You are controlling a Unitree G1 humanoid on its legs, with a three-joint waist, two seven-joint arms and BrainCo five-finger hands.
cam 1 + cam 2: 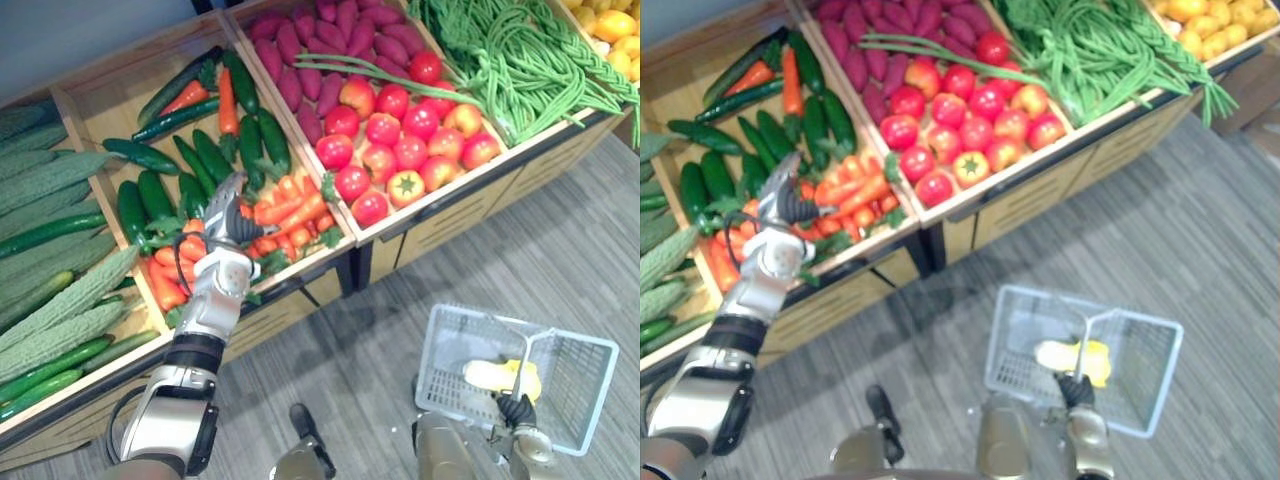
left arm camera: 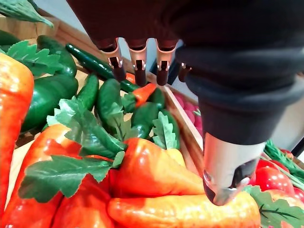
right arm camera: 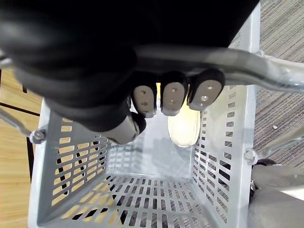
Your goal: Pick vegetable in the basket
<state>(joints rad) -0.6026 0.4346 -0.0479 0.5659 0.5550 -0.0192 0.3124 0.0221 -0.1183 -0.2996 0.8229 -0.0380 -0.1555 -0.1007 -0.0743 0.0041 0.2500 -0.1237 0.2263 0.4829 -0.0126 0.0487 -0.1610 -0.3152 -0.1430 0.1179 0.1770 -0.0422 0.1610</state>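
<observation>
The left hand [image 1: 228, 222] hangs over the carrots [image 1: 290, 208] in a wooden bin [image 1: 120, 95]. Its fingers [image 2: 138, 61] are straight and released, grasping nothing. Right under the fingers lie orange carrots with green leafy tops, heaped against each other. The thumb [image 2: 227, 166] stands apart from the fingers, its tip right at 1 of the carrots; whether it touches I cannot tell. Past the fingertips lie dark green cucumbers [image 2: 109, 95], with 2 carrots lying among them. On the thumb's side, in the next bin, sit red tomatoes [image 1: 400, 140]. The right hand [image 1: 517, 410] is well apart from the bins, above the grey floor [image 1: 560, 260]. Its fingers [image 3: 172, 97] are clenched round the metal handle [image 3: 266, 71] of a pale grey basket [image 1: 445, 350], which hangs below them. Beneath those fingers, inside the basket, lies 1 yellow vegetable [image 1: 500, 378].
</observation>
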